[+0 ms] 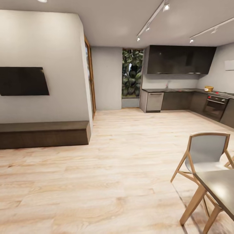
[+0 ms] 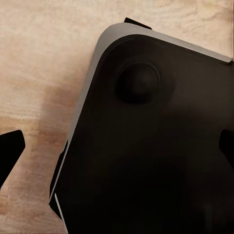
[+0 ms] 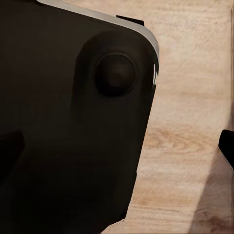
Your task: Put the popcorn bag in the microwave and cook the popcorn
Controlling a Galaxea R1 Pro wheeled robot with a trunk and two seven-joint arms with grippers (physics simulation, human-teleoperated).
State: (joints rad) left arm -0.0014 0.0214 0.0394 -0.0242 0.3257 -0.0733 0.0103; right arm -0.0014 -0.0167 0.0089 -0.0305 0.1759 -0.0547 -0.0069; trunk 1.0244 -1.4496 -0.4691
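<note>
Both end effectors hanging above the dark base (image 2: pixel 146 146), fingers spread wide: left end effector (image 2: pixel 119 148), right end effector (image 3: pixel 119 146).

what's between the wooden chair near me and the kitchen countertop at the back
In the head view, bare light wood floor runs from the chair to the countertop; nothing stands on that stretch.

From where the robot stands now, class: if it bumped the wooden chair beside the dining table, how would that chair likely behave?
The chair would probably slide rather than stay put: its thin splayed legs rest on smooth wood floor. It looks fairly light, a slim wooden frame with a thin grey seat shell. A high push on the backrest might tip it, though the wide leg stance should resist.
</note>
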